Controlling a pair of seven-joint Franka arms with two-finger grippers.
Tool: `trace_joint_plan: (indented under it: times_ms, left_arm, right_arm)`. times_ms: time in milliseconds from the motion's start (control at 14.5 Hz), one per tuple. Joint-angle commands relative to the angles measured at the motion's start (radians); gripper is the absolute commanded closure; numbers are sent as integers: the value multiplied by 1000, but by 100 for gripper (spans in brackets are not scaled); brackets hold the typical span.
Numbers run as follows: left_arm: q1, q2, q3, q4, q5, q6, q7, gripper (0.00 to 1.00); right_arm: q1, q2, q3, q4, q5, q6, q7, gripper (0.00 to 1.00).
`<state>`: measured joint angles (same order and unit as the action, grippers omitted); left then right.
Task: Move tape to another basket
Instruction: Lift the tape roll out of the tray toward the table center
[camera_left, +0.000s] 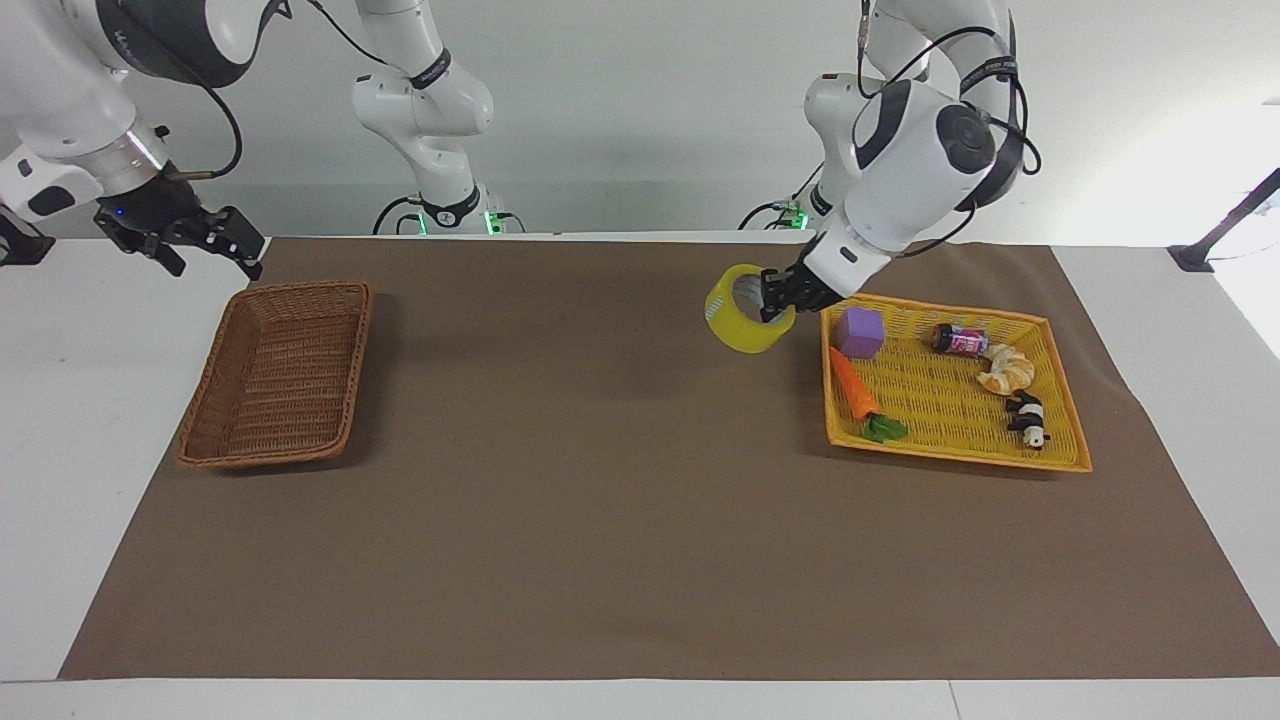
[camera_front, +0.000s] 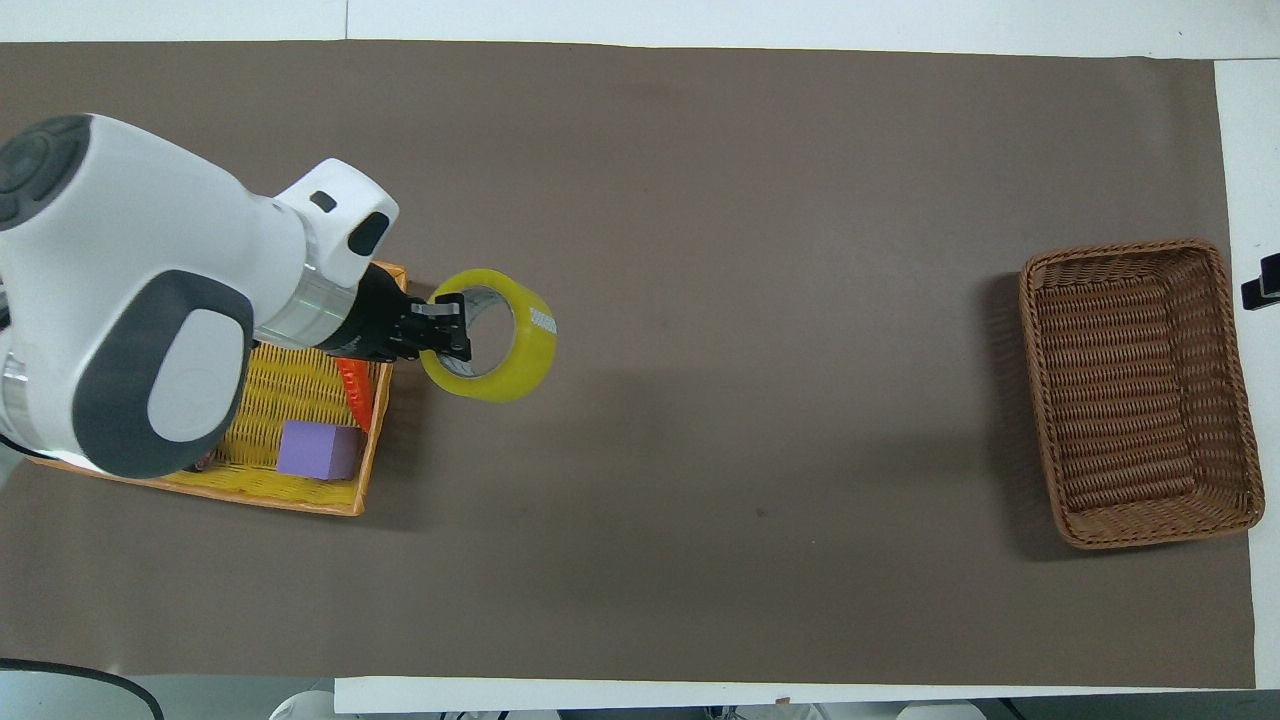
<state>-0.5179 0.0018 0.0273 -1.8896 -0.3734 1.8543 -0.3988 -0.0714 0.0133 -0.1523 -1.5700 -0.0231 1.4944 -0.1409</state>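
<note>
The left hand (camera_left: 783, 297), pinching the tape (camera_left: 742, 309) by its rim above the brown mat just off the yellow tray (camera_left: 1060, 375), has the basket (camera_left: 280, 372) waiting at the desk's right-arm end.

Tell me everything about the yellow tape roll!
The tape is a wide ring of see-through yellow packing tape with a pale inner core. It hangs tilted in the air, above the brown mat beside the yellow basket. The left gripper is shut on its wall, one finger inside the hole. Nothing else touches it.
</note>
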Motion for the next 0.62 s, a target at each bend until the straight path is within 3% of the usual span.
trace_joint_plan:
  times_ms: [0, 553]
  left_arm:
    - [-60, 1, 20, 17, -15, 11, -61, 92]
    - [-67, 1, 20, 14, -15, 33, -66, 91]
  right_arm:
    - [-4, -18, 5, -22, -3, 9, -19, 1]
    - [-25, -15, -9, -18, -8, 30, -17, 1]
